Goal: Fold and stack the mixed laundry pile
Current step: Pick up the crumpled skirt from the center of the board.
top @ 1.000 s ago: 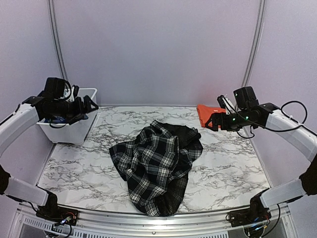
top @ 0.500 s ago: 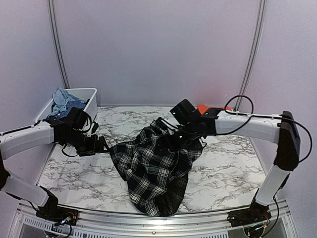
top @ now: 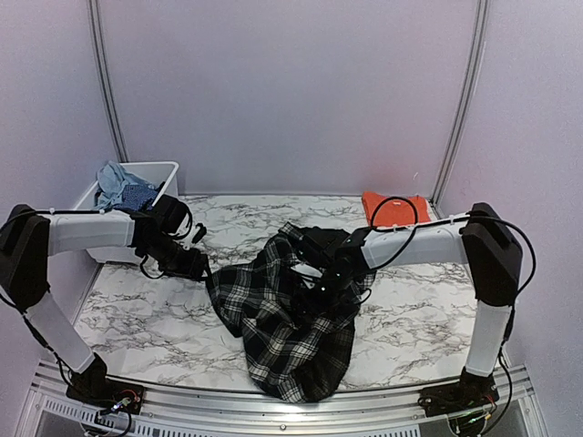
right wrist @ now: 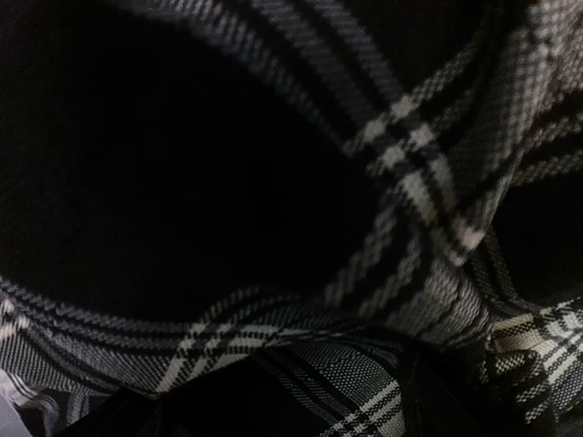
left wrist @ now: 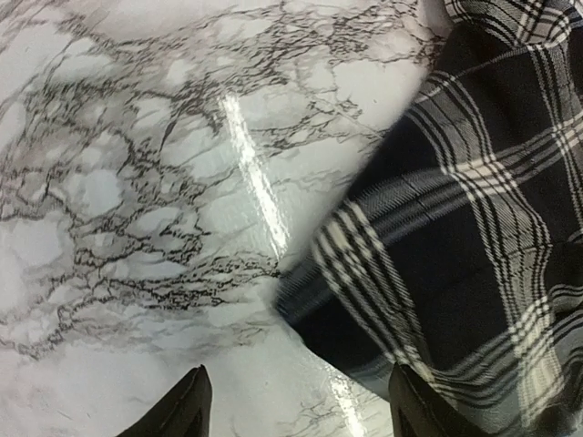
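The black-and-white plaid piece (top: 291, 319) lies crumpled in the middle of the marble table. My left gripper (top: 199, 267) is open and low at its left edge; in the left wrist view the gripper (left wrist: 301, 410) straddles the plaid hem (left wrist: 474, 209). My right gripper (top: 321, 289) is down on the middle of the plaid. In the right wrist view its fingers (right wrist: 118, 419) stand apart, with plaid cloth (right wrist: 410, 182) filling the frame. The orange T-shirt (top: 393, 209) lies folded at the back right. The pale blue denim piece (top: 117, 189) sits in the bin.
A white plastic bin (top: 155, 165) stands at the back left, just behind my left arm. The marble table (top: 137, 309) ends at a metal rail along the front. Pale lavender walls close the back and sides.
Both arms came down from raised positions near the bin and the orange T-shirt to the plaid piece. The left now sits at its left edge, the right on its middle. The plaid has bunched slightly.
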Available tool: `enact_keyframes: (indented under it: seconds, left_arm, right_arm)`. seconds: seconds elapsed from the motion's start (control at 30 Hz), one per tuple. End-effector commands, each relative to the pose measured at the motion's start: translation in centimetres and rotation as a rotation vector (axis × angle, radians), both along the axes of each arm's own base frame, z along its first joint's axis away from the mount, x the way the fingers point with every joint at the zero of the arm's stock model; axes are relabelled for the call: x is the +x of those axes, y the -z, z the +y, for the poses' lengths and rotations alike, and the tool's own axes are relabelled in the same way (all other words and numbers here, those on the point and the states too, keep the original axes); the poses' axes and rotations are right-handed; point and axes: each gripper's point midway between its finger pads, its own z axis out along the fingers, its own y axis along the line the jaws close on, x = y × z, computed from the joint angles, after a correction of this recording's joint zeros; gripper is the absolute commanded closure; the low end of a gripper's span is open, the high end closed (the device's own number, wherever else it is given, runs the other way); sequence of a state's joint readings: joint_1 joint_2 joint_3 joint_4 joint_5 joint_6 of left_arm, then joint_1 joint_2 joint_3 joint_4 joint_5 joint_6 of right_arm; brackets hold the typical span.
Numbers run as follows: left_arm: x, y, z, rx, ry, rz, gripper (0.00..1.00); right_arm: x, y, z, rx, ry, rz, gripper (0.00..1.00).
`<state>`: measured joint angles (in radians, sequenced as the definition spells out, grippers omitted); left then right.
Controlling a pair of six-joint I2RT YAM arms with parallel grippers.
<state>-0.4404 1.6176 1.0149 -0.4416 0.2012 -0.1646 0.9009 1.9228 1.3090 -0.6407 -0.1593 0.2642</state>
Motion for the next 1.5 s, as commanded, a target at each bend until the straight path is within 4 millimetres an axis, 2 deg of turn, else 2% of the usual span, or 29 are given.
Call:
enact_keyframes:
  seconds: [0.0,0.17,0.4,0.47,0.57,0.6,0.63,0.67,0.77,0.9,1.0,1.17,1.27,1.4,1.47]
  left_arm:
    - [0.9,0.3,-1.4,0.033,0.256,-0.08,0.34]
    - [-0.2,2.0,-4.9,-0.096,0.433,-0.042,0.4]
    - [-3.3,1.8,-6.1,-0.21,0.557,-0.063,0.42]
    - [-3.6,2.2,-6.3,-0.209,0.569,-0.068,0.49]
    - [-3.0,3.3,-5.7,-0.125,0.564,-0.08,0.77]
    - [-2.7,2.9,-5.7,-0.109,0.562,-0.095,0.87]
    - [-2.4,2.0,-5.8,-0.108,0.56,-0.12,0.97]
    - [-2.1,0.7,-6.0,-0.111,0.562,-0.159,1.0]
    - [-1.9,-5.1,-6.8,-0.112,0.576,-0.324,1.0]
    - [-3.0,-13.5,-7.2,-0.137,0.61,-0.501,1.0]
    - [-4.4,-17.9,-7.4,-0.146,0.654,-0.589,1.0]
    - [-7.4,-22.5,-7.8,-0.125,0.74,-0.715,1.0]
    - [-8.4,-24.6,-8.0,-0.135,0.755,-0.76,1.0]
    - [-9.7,-26.0,-8.7,-0.136,0.778,-0.799,1.0]
    - [-10.1,-26.2,-9.0,-0.132,0.791,-0.811,1.0]
  right_arm:
    - [-0.6,0.1,-3.2,-0.016,0.022,0.017,0.18]
    - [-0.1,-1.4,-3.9,0.029,0.037,-0.002,0.16]
    - [1.1,-4.4,-4.2,0.069,0.051,-0.06,0.16]
    - [1.5,-6.2,-3.7,0.109,0.04,-0.104,0.16]
    - [2.5,-9.7,-3.1,0.18,0.016,-0.211,0.14]
    - [2.8,-10.9,-2.9,0.209,0.006,-0.25,0.13]
    - [3.1,-12.2,-2.8,0.236,-0.006,-0.294,0.12]
    - [3.3,-13.4,-2.6,0.263,-0.022,-0.337,0.12]
    - [3.5,-17.1,-2.1,0.349,-0.08,-0.467,0.11]
    - [2.7,-22.1,-0.8,0.474,-0.198,-0.644,0.11]
    - [1.8,-24.7,1.0,0.537,-0.294,-0.769,0.1]
    - [0.6,-28.1,5.1,0.59,-0.438,-0.894,0.08]
    - [-0.3,-29.4,7.3,0.612,-0.495,-0.921,0.05]
    - [-2.1,-31.1,9.6,0.673,-0.536,-0.946,0.06]
    - [-2.7,-31.2,10.5,0.701,-0.55,-0.938,0.07]
